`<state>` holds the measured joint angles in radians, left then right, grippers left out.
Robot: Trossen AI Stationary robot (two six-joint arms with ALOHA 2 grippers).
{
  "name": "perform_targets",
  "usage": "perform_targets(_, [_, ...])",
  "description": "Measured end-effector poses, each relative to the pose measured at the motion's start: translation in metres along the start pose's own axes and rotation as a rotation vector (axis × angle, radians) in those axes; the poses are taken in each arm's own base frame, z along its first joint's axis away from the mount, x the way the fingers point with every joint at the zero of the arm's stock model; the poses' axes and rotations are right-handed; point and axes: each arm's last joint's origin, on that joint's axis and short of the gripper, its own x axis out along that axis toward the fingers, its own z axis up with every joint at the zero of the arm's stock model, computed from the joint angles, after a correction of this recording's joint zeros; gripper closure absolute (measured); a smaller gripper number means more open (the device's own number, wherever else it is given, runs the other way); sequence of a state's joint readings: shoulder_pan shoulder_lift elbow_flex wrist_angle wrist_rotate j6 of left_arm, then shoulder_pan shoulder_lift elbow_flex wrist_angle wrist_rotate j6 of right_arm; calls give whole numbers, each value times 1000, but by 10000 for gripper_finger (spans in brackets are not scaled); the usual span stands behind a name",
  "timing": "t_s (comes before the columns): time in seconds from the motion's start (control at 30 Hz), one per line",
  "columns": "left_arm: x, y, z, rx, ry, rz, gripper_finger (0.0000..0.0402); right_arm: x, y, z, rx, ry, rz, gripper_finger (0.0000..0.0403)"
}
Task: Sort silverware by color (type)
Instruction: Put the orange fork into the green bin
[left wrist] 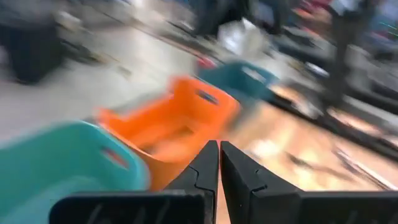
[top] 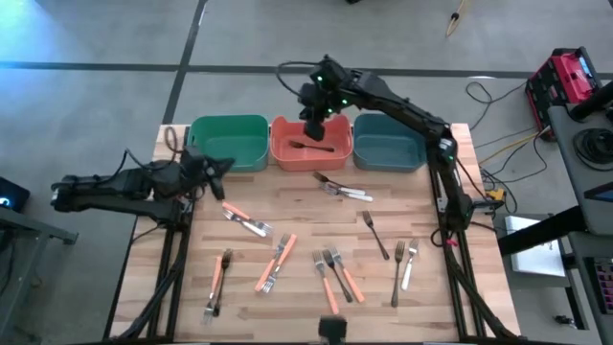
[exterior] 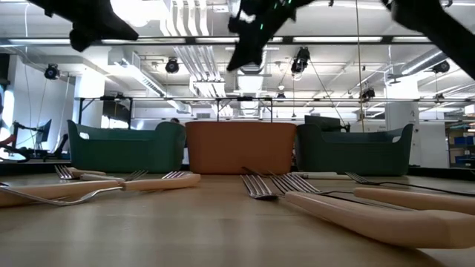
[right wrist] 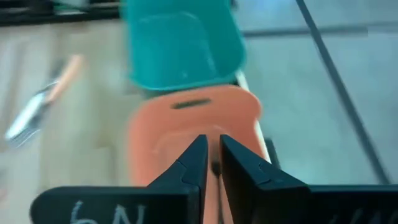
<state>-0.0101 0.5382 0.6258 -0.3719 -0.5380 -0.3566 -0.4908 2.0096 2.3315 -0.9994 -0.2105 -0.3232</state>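
Right claw (top: 316, 131) above the orange bin (top: 284, 152), fingers nearly together, gripping nothing. Directly below, 1 dark-handled fork (top: 312, 147) flat inside that bin. Left claw (top: 222, 165) closed, near the green bin (top: 229, 142).

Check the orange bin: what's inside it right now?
The orange bin holds one dark-handled fork, seen from above. The right gripper hangs over the bin's far side and covers part of the floor there, so anything under it can't be seen.
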Motion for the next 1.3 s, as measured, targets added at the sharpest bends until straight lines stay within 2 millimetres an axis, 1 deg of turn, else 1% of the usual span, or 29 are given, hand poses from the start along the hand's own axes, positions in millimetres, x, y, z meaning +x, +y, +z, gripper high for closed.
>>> perform_targets(0.1, [7, -8, -8, -9, 100, -111, 401, -24, 32, 9, -77, -25, 42, 380])
perform_targets(0.17, [13, -13, -13, -9, 151, -150, 401, -43, 53, 12, -104, -49, 67, 384])
perform_targets(0.27, [21, -20, -19, -22, 210, -156, 401, -77, 82, 14, -107, -107, 104, 390])
perform_targets(0.33, [26, -26, -25, -14, 248, -156, 401, -99, 101, 12, -95, -147, 132, 393])
perform_targets(0.4, [31, -31, -30, 5, 289, -168, 401, -115, 119, 7, -101, -192, 162, 393])
perform_targets(0.5, [37, -38, -38, 41, 340, -181, 401, -130, 142, -6, -114, -250, 199, 394])
perform_targets(0.57, [41, -41, -43, 69, 371, -182, 401, -138, 152, -17, -117, -291, 204, 394])
perform_targets(0.63, [44, -44, -47, 99, 406, -207, 401, -143, 159, -29, -127, -323, 195, 394])
perform_targets(0.7, [47, -47, -51, 134, 450, -255, 402, -145, 163, -43, -138, -348, 199, 394])
perform_targets(0.77, [49, -48, -56, 166, 501, -291, 402, -140, 164, -57, -138, -360, 198, 394])
perform_targets(0.97, [55, -49, -67, 266, 591, -304, 401, -120, 165, -94, -161, -391, 180, 394])
perform_targets(1.2, [64, -52, -78, 349, 645, -298, 401, -93, 169, -125, -168, -494, 168, 394])
perform_targets(1.3, [67, -55, -76, 360, 652, -303, 401, -85, 171, -138, -158, -545, 164, 394])
